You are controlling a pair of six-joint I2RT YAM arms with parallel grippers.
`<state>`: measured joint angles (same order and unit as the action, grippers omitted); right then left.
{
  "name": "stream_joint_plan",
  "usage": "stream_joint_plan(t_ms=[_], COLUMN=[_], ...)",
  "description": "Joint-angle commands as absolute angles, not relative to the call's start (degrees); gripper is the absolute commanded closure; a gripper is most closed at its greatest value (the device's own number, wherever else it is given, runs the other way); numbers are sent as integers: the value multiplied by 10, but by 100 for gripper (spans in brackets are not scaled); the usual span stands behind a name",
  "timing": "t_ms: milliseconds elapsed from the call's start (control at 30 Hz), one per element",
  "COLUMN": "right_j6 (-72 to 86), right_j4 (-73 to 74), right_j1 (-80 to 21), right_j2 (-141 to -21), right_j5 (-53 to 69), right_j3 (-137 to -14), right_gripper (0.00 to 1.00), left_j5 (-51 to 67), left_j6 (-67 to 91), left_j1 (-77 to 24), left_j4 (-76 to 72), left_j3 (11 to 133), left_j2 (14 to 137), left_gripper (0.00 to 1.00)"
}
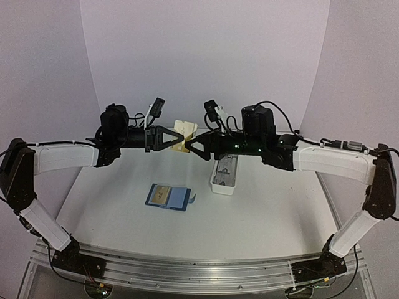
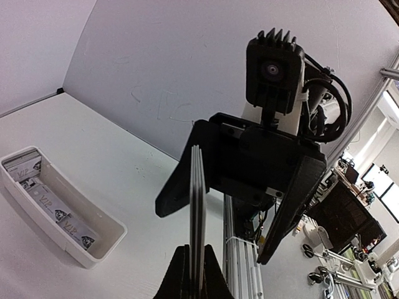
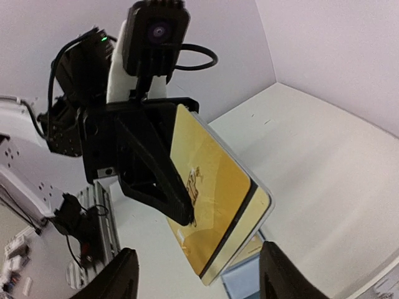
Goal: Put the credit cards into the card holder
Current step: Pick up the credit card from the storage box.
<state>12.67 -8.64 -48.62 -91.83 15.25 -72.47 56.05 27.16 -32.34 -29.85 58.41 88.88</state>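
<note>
My left gripper [image 2: 194, 274] is clamped on the cards [image 3: 215, 205], a thin stack held upright and edge-on to my left wrist camera. The front card is gold, with a pale one showing behind it. My right gripper [image 3: 199, 268] faces it with its jaws spread wide, one finger on each side of the stack's free end. I cannot see either finger touching the stack.

Nearest me on the table [image 1: 268, 212], at about 7 o'clock from its middle, the blue holder [image 1: 167, 197] lies open and flat. A pale card [image 1: 161, 194] sits on its left half, though I cannot tell if it is tucked in. At 1 o'clock from the holder stands the white tray [image 1: 221, 187], with VIP cards [image 2: 53, 205] lying flat inside. Farther back, at 12 o'clock from the holder and well above the table, both grippers meet at the stack.

I judge these cards light, stiff and slick. They should spring a little rather than crease, and they may slide over one another or fan out under a loose pinch. The best hold looks like flat on the broad faces near a short end. That leaves the other end free to lead into a holder pocket.
</note>
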Motion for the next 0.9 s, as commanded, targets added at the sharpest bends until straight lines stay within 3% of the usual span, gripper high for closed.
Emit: stream_joint_plan(t_ms=[0, 233, 433, 533, 633, 700, 733, 867], right_j6=[188, 193, 172, 149, 125, 110, 110, 110], right_j4=[-162, -173, -172, -173, -172, -172, -172, -171], right_j1=[-487, -486, -481, -477, -478, -476, -473, -469], right_j2=[-948, -979, -970, -958, -951, -940, -936, -924], right_j5=[133, 145, 182, 207, 243, 250, 252, 261], right_j3=[-743, -765, -755, -737, -732, -720, -714, -710], right_gripper=[48, 99, 100, 100, 100, 100, 100, 100], left_j5=[547, 566, 596, 630, 662, 669, 671, 677], left_j6=[301, 312, 322, 326, 325, 313, 302, 294], left_j1=[-326, -333, -327, -321, -316, -312, -311, -311], left_j4=[-336, -358, -358, -374, -381, -369, -359, -339], left_j3=[576, 571, 571, 574, 579, 584, 587, 591], left_j2=[867, 866, 870, 874, 881, 880, 879, 880], left_gripper=[100, 100, 98, 75, 66, 72, 83, 100])
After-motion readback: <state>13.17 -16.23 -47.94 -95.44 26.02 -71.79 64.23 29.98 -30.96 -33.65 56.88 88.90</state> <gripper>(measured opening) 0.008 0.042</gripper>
